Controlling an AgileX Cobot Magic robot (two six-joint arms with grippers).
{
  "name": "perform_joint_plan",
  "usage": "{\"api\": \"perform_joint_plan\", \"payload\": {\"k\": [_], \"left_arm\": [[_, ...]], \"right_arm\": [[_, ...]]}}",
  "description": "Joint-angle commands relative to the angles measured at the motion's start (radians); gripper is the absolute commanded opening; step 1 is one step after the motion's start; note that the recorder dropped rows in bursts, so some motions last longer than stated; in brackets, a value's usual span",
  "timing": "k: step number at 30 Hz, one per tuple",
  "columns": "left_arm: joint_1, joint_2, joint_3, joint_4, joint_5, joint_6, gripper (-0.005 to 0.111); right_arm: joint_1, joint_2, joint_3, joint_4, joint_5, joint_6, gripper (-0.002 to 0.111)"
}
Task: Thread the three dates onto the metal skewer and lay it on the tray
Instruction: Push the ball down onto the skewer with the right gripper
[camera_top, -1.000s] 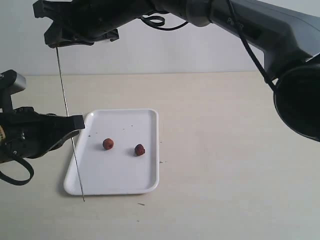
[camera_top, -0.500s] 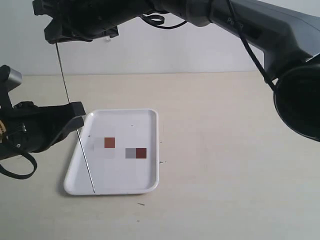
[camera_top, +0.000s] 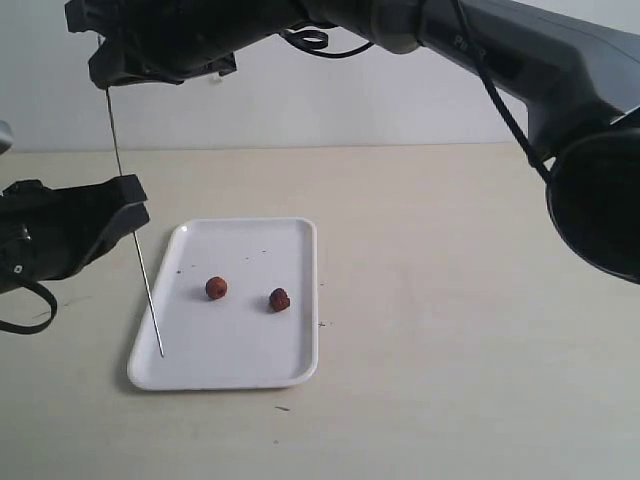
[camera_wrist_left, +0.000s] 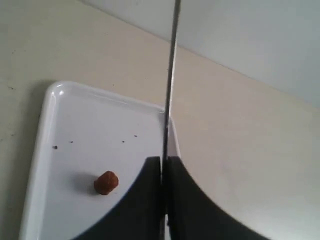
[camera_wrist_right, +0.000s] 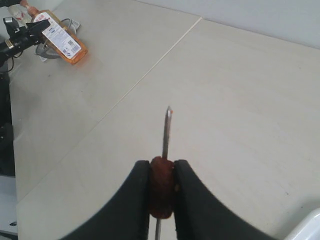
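Note:
The thin metal skewer (camera_top: 135, 225) hangs steeply over the left rim of the white tray (camera_top: 250, 350), its lower tip just above the tray. My left gripper (camera_top: 135, 215) is shut on its middle; the left wrist view shows the skewer (camera_wrist_left: 171, 75) pinched between the fingertips (camera_wrist_left: 164, 167). High at the back left, my right gripper (camera_top: 112, 82) is shut on one date (camera_wrist_right: 161, 187) with the skewer (camera_wrist_right: 166, 132) run through it and its tip sticking out beyond. Two more dates (camera_top: 215, 288) (camera_top: 279, 299) lie loose on the tray (camera_wrist_left: 75, 130).
An orange bottle (camera_wrist_right: 60, 37) lies far off on the table in the right wrist view. The right arm (camera_top: 480, 50) spans the top of the exterior view from right to left. Beige table (camera_top: 460, 300) extends right of the tray.
My left gripper has drawn back to the left and slightly up with the skewer. The skewer's lower tip has swung from beyond the tray's near rim to above the tray.

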Motion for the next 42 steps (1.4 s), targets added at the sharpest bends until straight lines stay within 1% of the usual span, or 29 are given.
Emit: {"api": "perform_joint_plan", "payload": {"k": [1,6,8,12,16,20,27,33,38,42], "left_arm": [[0.017,-0.003,-0.001,-0.055,-0.027,-0.041,0.000],[0.017,0.003,-0.044,-0.055,-0.016,-0.011,0.000],[0.017,0.003,-0.068,-0.055,0.005,-0.005,0.000],[0.017,0.007,-0.132,-0.055,0.073,0.064,0.000],[0.017,0.027,-0.174,-0.055,0.114,0.112,0.000],[0.017,0.066,-0.199,-0.055,0.114,0.150,0.000],[0.017,0.124,-0.239,-0.055,0.106,0.185,0.000],[0.017,0.126,-0.246,-0.055,0.125,0.253,0.000],[0.017,0.126,-0.246,-0.053,0.213,0.311,0.000],[0.017,0.126,-0.246,-0.053,0.271,0.366,0.000]], "right_arm": [[-0.002,-0.009,0.001,-0.010,0.060,-0.013,0.000],[-0.002,-0.009,0.001,0.000,0.082,-0.013,0.000],[-0.002,-0.009,0.001,0.007,0.092,-0.015,0.000],[-0.002,-0.009,0.001,0.010,0.100,-0.015,0.001],[-0.002,-0.009,0.001,0.010,0.106,-0.024,0.011],[-0.002,-0.009,0.001,0.010,0.106,-0.027,0.022],[-0.002,-0.009,0.001,0.014,0.131,-0.028,0.038],[-0.002,-0.009,0.001,0.004,0.122,-0.028,0.048],[-0.002,-0.019,0.001,0.002,0.059,-0.021,0.053],[-0.002,-0.040,0.001,-0.014,0.051,-0.009,0.057]]}}
